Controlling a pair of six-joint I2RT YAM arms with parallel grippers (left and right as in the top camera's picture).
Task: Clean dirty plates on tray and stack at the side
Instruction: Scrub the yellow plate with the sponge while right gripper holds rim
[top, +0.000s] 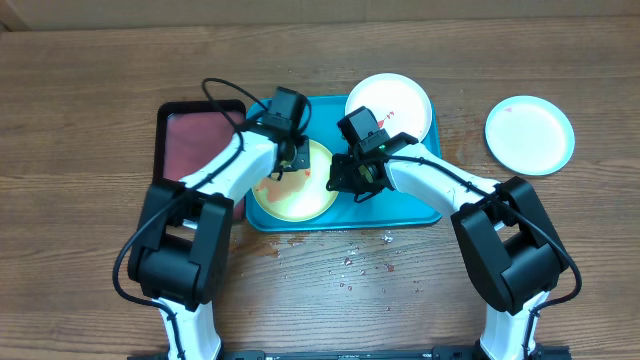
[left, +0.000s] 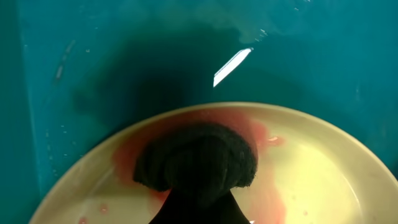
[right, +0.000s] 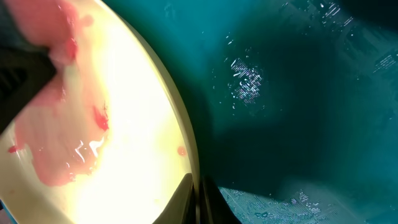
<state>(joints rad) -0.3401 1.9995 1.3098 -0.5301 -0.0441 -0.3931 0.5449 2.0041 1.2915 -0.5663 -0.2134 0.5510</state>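
The lime green plate (top: 295, 190) lies on the left half of the turquoise tray (top: 415, 203), smeared with red sauce. My left gripper (top: 286, 163) is shut on a dark cloth (left: 198, 160) and presses it onto the plate's red smear (left: 261, 134). My right gripper (top: 338, 181) is shut on the green plate's right rim (right: 186, 143), one finger on each side (right: 198, 200). The white plate (top: 389, 104) with a red smear rests on the tray's back right corner. The light blue plate (top: 530, 135) lies on the table to the right, off the tray.
A smaller black tray (top: 196, 140) with reddish liquid sits just left of the turquoise tray, under my left arm. Water drops and red spots (top: 350, 258) lie on the wooden table in front of the tray.
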